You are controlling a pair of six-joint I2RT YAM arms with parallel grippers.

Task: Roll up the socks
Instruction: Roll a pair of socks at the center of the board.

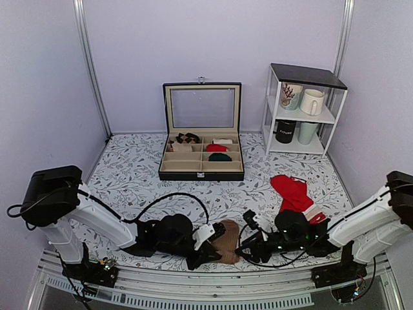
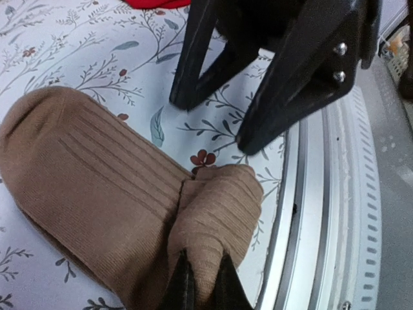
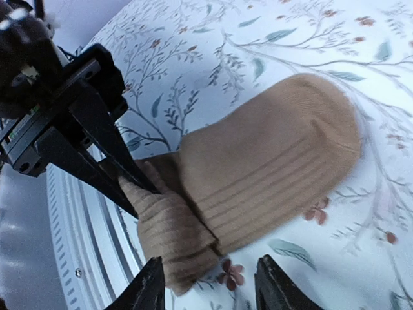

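We see the socks [image 1: 227, 242] lying flat on the table [image 1: 129, 174], close to its near edge and about midway along it, between the two claws. The end nearest the metal rail [image 2: 342, 194] is folded up into a short bunch; the rest lies long and ribbed toward the far side.

The left gripper [image 2: 203, 261] is pinched tight on that bunched fold. The right gripper [image 3: 211, 261] stands with its fingers apart and holds nothing. In the left wrist view the right gripper's two black fingers hover over the cloth just beside the fold.

Near the right arm we find the red socks [image 1: 292, 192], with a white tag at their near end, well apart from the tan pair. A black cable [image 1: 174, 195] loops over the table behind the left claw.

At the far edge a dark box [image 1: 201, 169] stands open, its glass lid up. Its compartments hold a red roll [image 1: 216, 148], a green roll [image 1: 219, 157] and a patterned roll [image 1: 188, 137].

In the far right corner a white shelf [image 1: 306, 74] carries four mugs. The black mug [image 1: 285, 131] bears small white lettering, which we cannot read.
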